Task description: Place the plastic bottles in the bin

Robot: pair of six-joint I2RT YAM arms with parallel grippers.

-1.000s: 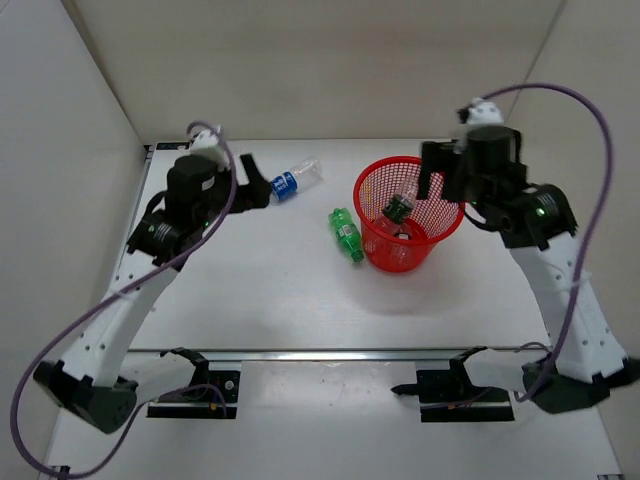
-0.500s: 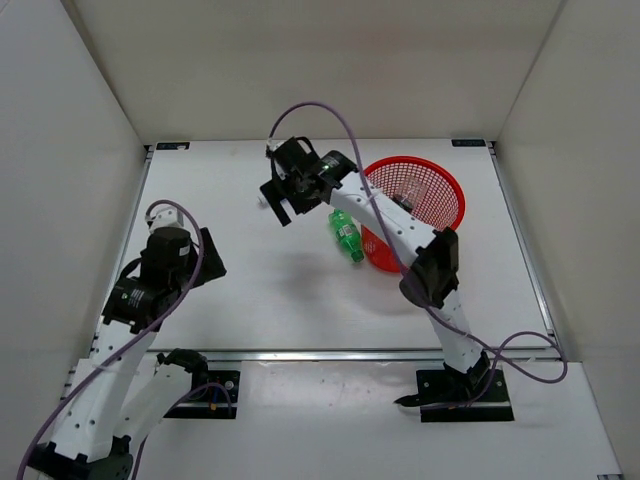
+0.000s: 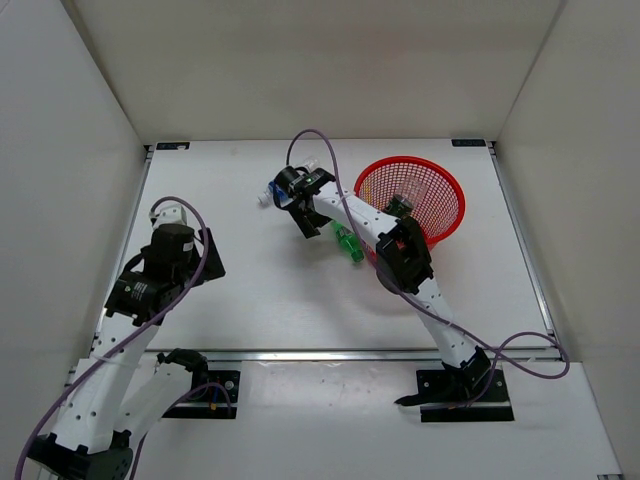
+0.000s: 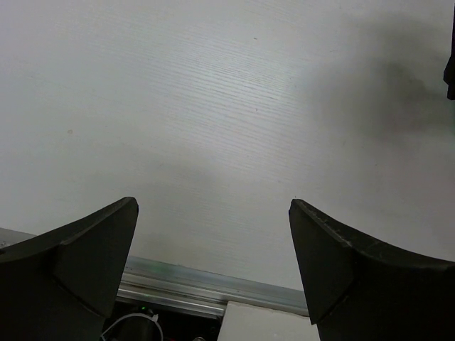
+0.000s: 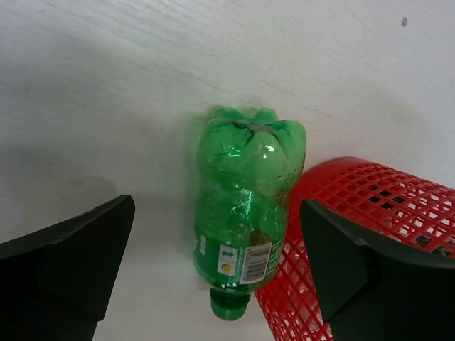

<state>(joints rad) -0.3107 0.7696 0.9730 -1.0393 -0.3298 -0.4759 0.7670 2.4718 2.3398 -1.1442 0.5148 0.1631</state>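
– Right wrist camera: the green bottle (image 5: 245,192) lies on its side on the table (image 5: 106,85), right beside the red bin (image 5: 370,227).
– Is the right gripper (image 5: 217,206) holding it?
– No. Its jaws are wide apart above it, one each side. The left gripper (image 4: 213,206) is wide apart too, holding nothing.
– How to grab it?
– It looks light, thin and slippery, and it may roll. Pinch across the middle, gently.

Robot lab, white encl. walls (image 3: 300,70), bench (image 3: 260,290)
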